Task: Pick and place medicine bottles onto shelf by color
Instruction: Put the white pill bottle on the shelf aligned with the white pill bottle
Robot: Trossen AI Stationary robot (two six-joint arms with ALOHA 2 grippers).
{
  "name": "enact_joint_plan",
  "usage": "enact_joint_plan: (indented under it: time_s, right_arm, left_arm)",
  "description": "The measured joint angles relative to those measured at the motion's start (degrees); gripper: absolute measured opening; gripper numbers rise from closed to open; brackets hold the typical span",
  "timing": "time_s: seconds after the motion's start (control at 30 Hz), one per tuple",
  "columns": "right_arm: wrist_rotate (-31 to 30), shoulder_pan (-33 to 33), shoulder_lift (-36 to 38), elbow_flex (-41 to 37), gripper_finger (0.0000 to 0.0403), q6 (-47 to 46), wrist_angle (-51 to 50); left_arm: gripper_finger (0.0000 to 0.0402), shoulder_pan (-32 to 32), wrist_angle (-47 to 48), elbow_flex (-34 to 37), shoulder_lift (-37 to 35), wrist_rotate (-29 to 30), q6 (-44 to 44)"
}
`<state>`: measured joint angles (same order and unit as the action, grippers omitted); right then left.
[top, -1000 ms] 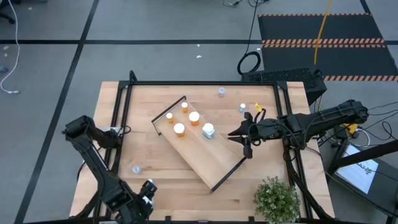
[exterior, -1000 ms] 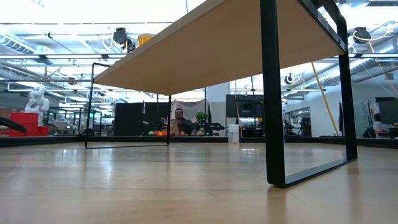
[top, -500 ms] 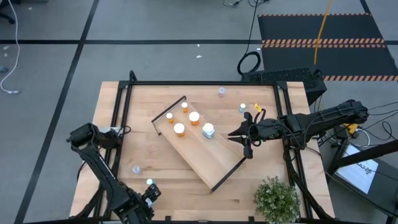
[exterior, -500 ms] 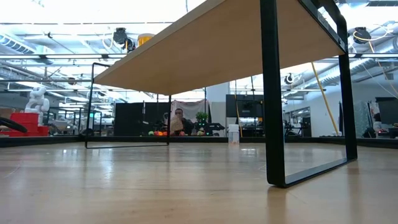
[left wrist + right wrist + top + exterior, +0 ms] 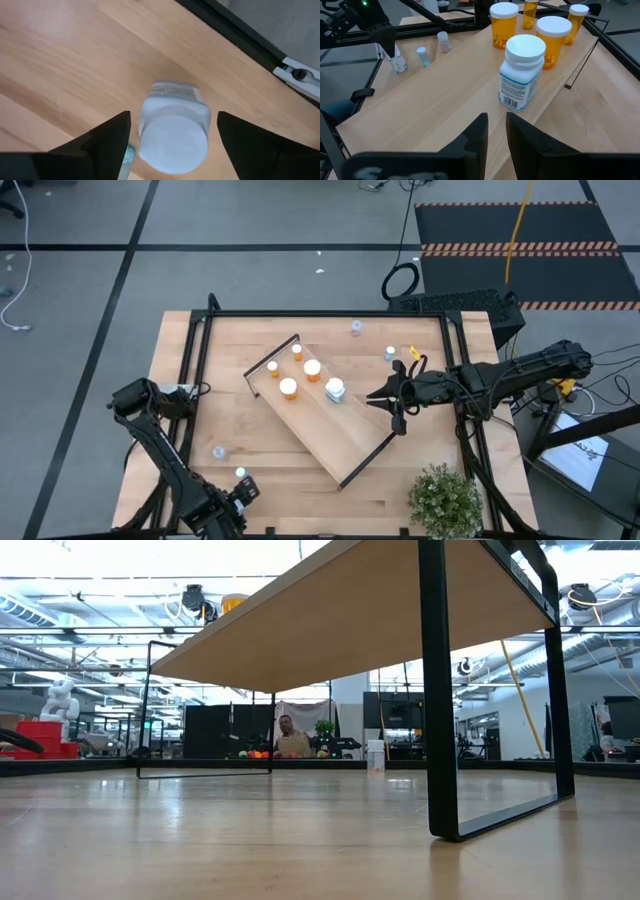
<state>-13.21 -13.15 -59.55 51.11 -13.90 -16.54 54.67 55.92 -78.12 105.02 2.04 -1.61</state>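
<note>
The shelf [image 5: 345,435] lies slantwise mid-table. On its far-left end stand several orange medicine bottles [image 5: 288,387] and one white, blue-labelled bottle [image 5: 334,389], also in the right wrist view [image 5: 522,72]. A small pale bottle with a white cap [image 5: 174,135] stands on the table near the front-left edge [image 5: 240,473]. My left gripper [image 5: 172,125] points down over it, open, with one finger on each side and a thin gap to each. My right gripper [image 5: 496,125] hovers above the shelf's right part [image 5: 372,394], its fingers almost together with nothing between them.
Loose small bottles stand on the table at the left [image 5: 218,451] and at the far side [image 5: 356,328], [image 5: 390,354]. A potted plant [image 5: 443,498] sits at the near right corner. Black frame rails [image 5: 320,314] border the tabletop. The shelf's dark end wall [image 5: 440,690] stands in the low view.
My left gripper has come down over the small pale bottle near the front-left edge and has rolled about its own axis. A small vial beside it now shows uncovered in the high view. The bottles, the shelf and my right arm have kept still.
</note>
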Motion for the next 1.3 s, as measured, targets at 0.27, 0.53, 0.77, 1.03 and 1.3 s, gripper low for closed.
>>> enact_joint_plan:
  time_s: [0.27, 0.53, 0.77, 1.03, 1.3]
  right_arm:
    - [0.0, 0.01, 0.0, 0.0, 0.0061, 0.28, 0.0]
    - [-0.03, 0.02, 0.0, 0.0, 0.0061, 1.0, 0.0]
    - [-0.08, 0.02, 0.0, 0.0, 0.0061, 1.13, 0.0]
    - [-0.11, 0.02, -0.02, 0.0, 0.0061, 1.37, 0.58]
    - [-0.1, 0.02, -0.02, 0.0, 0.0061, 2.94, 1.86]
  left_arm:
    - [0.0263, -0.39, -3.87, 3.45, 0.01, 0.02, -1.13]
    - [0.0237, -1.64, -3.84, 3.47, -0.03, 0.09, 1.63]
    - [0.0243, -2.87, -3.4, 2.25, -0.03, -0.08, 9.25]
    - [0.0236, -5.54, -1.44, -3.23, -0.03, -0.08, 15.3]
    - [0.0234, -10.68, 3.98, -13.81, -0.03, -0.01, 24.45]
